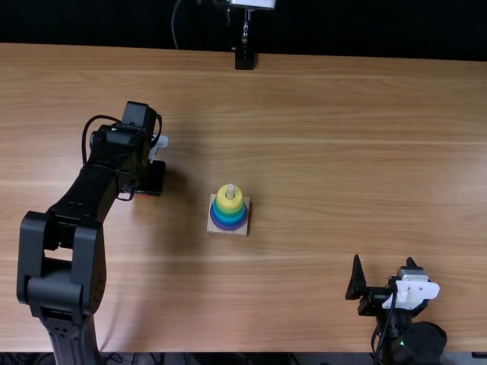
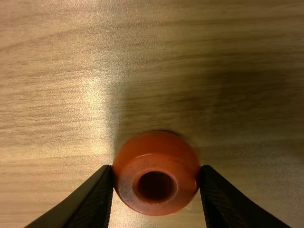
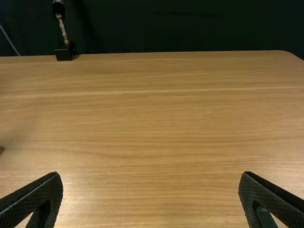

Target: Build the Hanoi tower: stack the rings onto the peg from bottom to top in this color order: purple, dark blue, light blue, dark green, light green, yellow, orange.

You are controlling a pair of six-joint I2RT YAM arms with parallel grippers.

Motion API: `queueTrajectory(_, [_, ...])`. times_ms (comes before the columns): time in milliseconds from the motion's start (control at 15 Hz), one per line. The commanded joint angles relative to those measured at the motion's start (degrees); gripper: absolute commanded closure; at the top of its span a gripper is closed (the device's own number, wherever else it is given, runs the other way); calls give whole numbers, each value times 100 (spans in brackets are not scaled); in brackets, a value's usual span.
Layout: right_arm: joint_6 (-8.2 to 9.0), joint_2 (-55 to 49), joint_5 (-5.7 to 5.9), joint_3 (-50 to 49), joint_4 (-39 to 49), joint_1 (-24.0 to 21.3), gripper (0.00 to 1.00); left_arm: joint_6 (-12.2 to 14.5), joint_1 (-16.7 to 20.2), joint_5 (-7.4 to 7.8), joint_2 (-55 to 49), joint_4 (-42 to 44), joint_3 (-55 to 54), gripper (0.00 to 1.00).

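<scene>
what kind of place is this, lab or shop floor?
Probably a robotics lab bench: two robot arms over a wooden table, a stand at its far edge, dark backdrop behind.

Both black arms (image 1: 80, 190) have thin looping black cables (image 1: 84, 141), white wrist pieces (image 1: 411, 291) and tapering, finely textured fingers (image 3: 45, 190).

No writing, label, brand, number or sign is standing out clearly enough to be read in these views.
</scene>
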Motion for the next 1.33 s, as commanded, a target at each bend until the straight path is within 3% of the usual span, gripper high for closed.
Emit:
queueTrajectory(0, [-8,-73,13,-442,-425,-51,0,26,29,-53,21,-49,-57,98])
queueTrajectory(67, [-8,-73,13,-442,-425,-51,0,26,21,-53,21,-123,-49,100])
queueTrajectory(200, [-8,-73,13,-442,-414,-51,0,36,-6,-317,21,-176,-40,100])
queueTrajectory(267, [-8,-73,13,-442,-414,-51,0,36,-6,-369,12,-218,-31,100])
queueTrajectory(600, [-8,-73,13,-442,-425,-51,0,-27,-23,-359,-506,-903,532,100])
queueTrajectory(800, [-8,-73,13,-442,-414,-51,0,-112,-226,-348,-1043,-1346,804,100])
queueTrajectory(1000, [-8,-73,13,-442,-425,-51,0,-681,-313,-275,-1262,-2243,1217,100])
queueTrajectory(1200, [-8,-73,13,-442,-414,-51,0,-839,-674,-253,-1289,-2686,1780,100])
queueTrajectory(1267, [-8,-73,13,-442,-414,-51,0,-1029,-867,-222,-1306,-2791,1982,100])
